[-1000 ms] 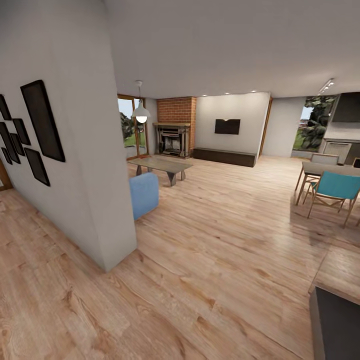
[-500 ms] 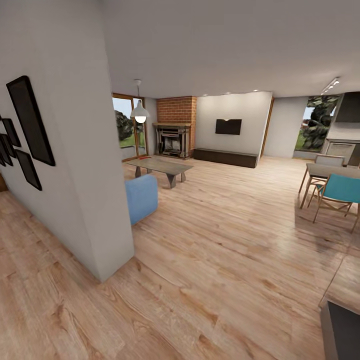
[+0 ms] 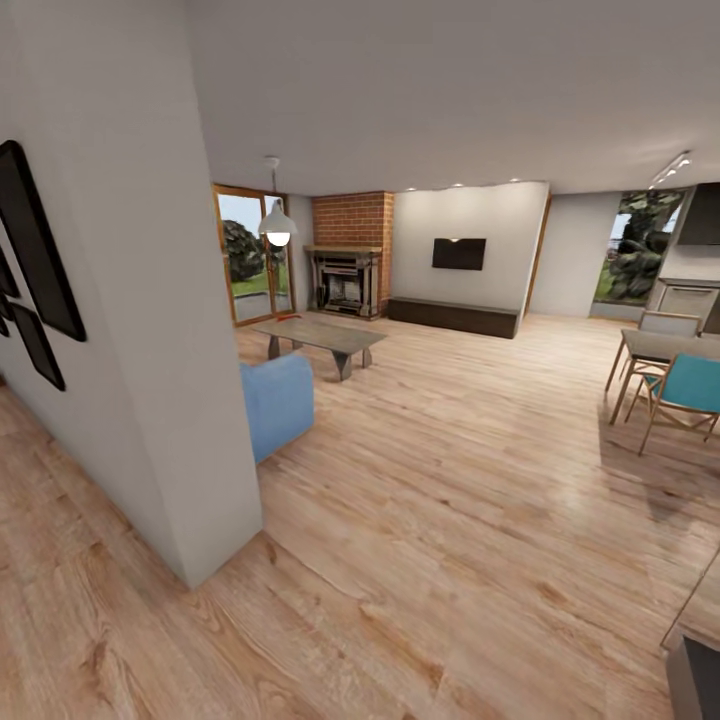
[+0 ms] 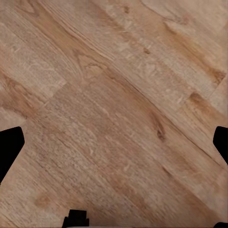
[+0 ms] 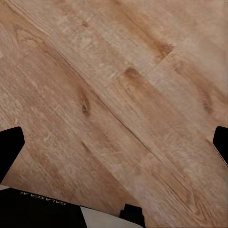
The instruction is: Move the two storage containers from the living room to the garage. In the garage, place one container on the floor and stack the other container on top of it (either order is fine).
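Observation:
The storage containers are out of view, and so is the garage. Ahead in the head view lies the living room, with its light wood plank floor (image 3: 450,480), the end of a blue sofa (image 3: 275,405) and a grey low table (image 3: 320,335). My left gripper (image 4: 114,145) is open: its dark fingertips (image 4: 9,149) sit far apart at the picture's edges, with bare planks between them. Over the same wood floor, my right gripper (image 5: 114,145) is open with nothing between its fingertips (image 5: 9,147).
A white wall corner (image 3: 215,480) with black frames (image 3: 35,260) stands close on the left, hiding most of the sofa. A brick fireplace (image 3: 348,255), a wall TV (image 3: 459,253) and a dark low cabinet (image 3: 455,315) line the far wall. A dining table with a teal chair (image 3: 685,395) stands at the right.
The whole view has shifted: the wall corner and black frames slid left and nearer, the dining chairs moved right, and more of the window past the sofa shows. The camera moved.

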